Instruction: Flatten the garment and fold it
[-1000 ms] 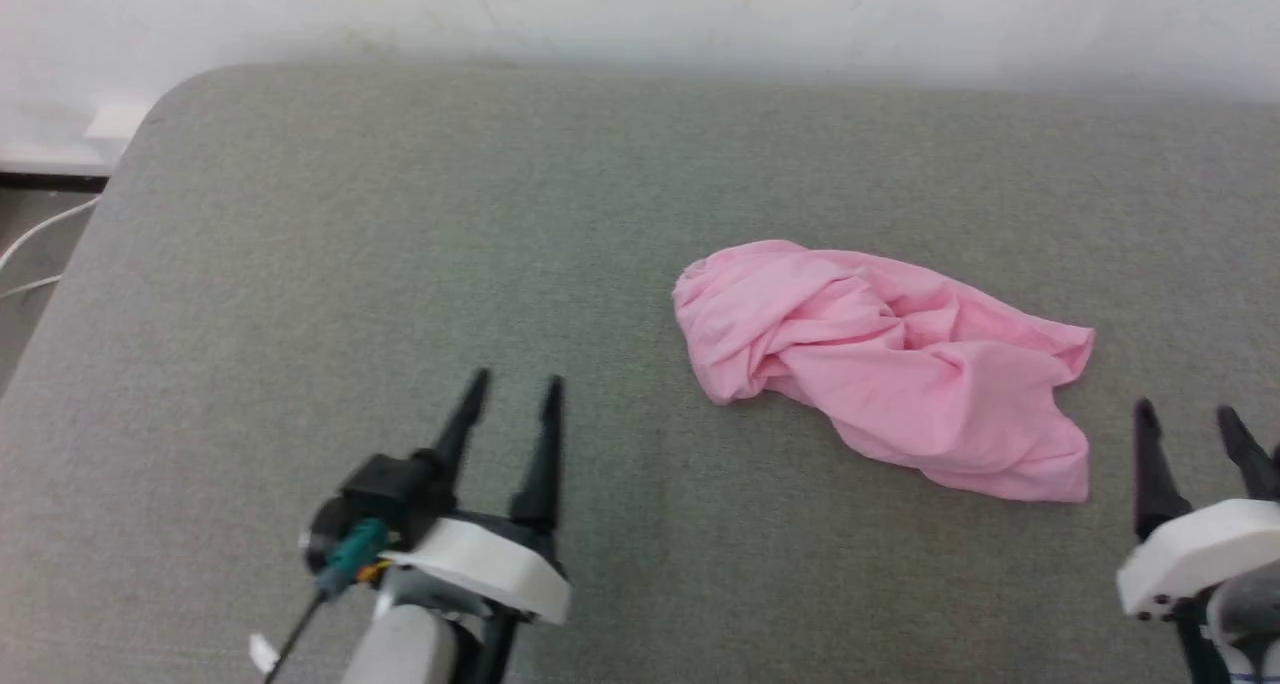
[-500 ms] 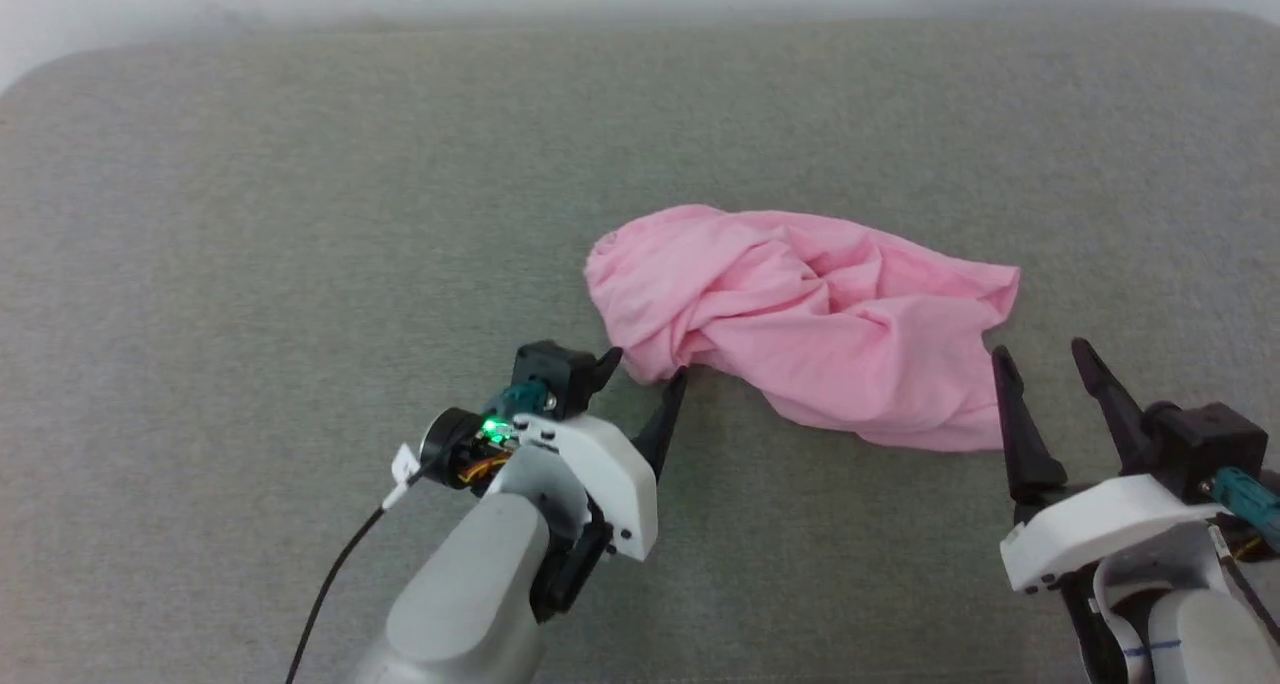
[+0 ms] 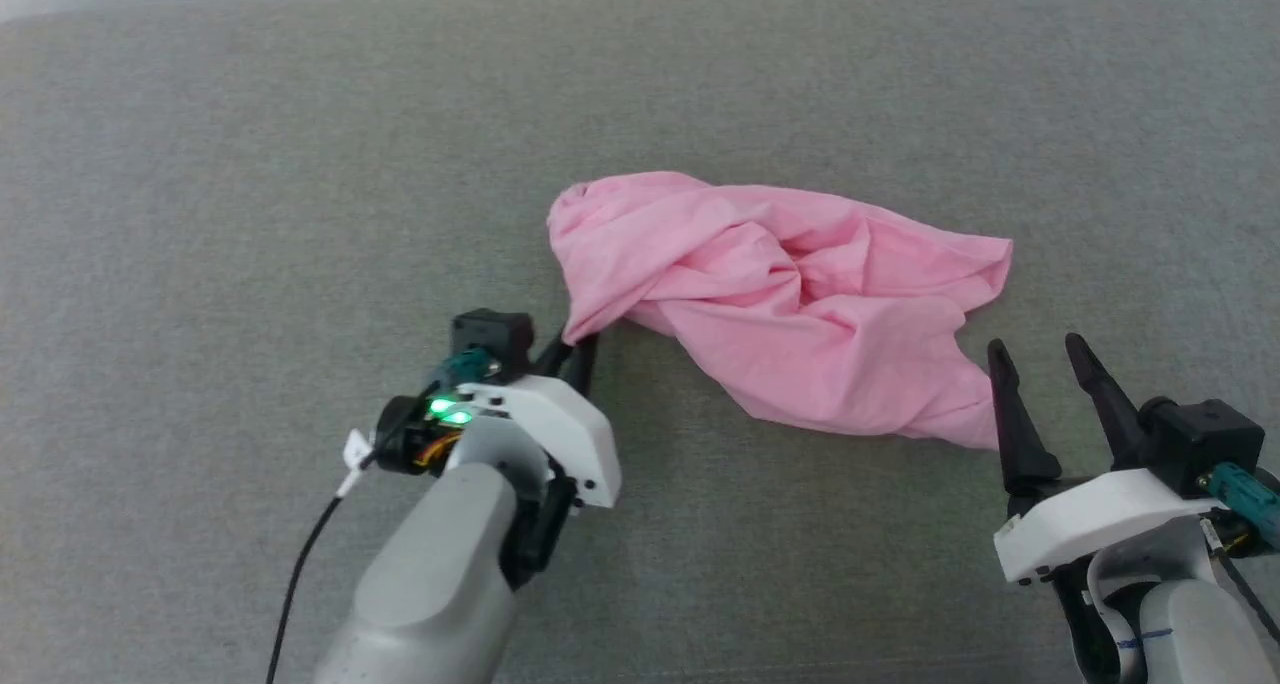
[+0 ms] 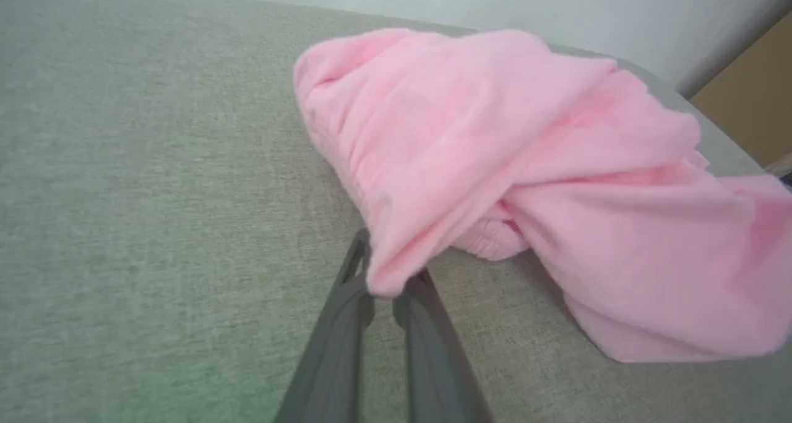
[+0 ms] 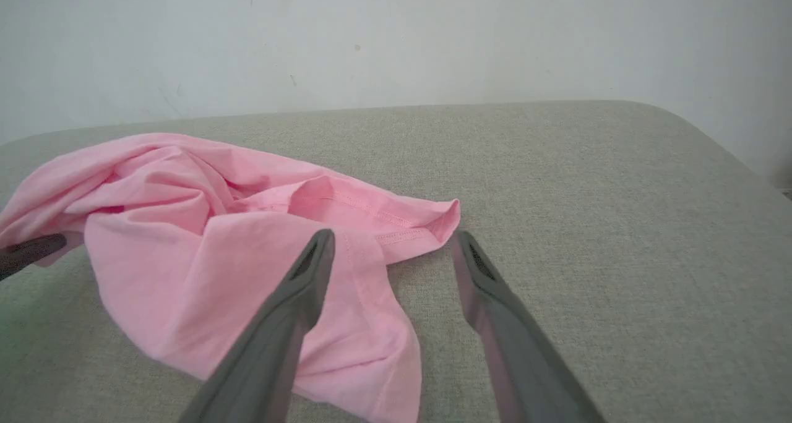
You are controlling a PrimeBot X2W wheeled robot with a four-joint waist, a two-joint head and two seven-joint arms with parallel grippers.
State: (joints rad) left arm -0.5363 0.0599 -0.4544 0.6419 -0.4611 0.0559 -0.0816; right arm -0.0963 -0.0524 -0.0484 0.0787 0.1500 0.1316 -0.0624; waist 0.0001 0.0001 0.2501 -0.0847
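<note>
Forearms rise from the bottom edge of the head view, the left one trailing a black cable [image 3: 300, 584]. The left claw [image 3: 580, 349] has its two dark fingers drawn together on the near left corner of the garment [image 3: 780, 294]. The left wrist view makes that grip plain: the left claw [image 4: 387, 281] pinches a folded point of pink cloth, and the garment [image 4: 495, 132] lifts from it in a taut ridge. Under that ridge a puckered, gathered edge [image 4: 489, 240] peeks out, which the head view hides.

The right claw [image 3: 1035, 346] stands with its fingers spread wide and nothing between them, just beside the garment's near right end. From the right wrist view the right claw [image 5: 394, 235] frames a stitched hem [image 5: 371, 209] that curls upward, a detail lost from above; whether a finger touches the cloth I cannot tell. A dark fingertip of the left claw [image 5: 31, 250] shows at that view's left edge.

The garment [image 5: 204, 250] is bright pink, thin and soft, crumpled into a twisted heap with deep creases, lying right of centre on the grey woven tabletop [image 3: 250, 164].

Beyond the tabletop's rounded far corner stands a pale wall [image 5: 396, 39].
</note>
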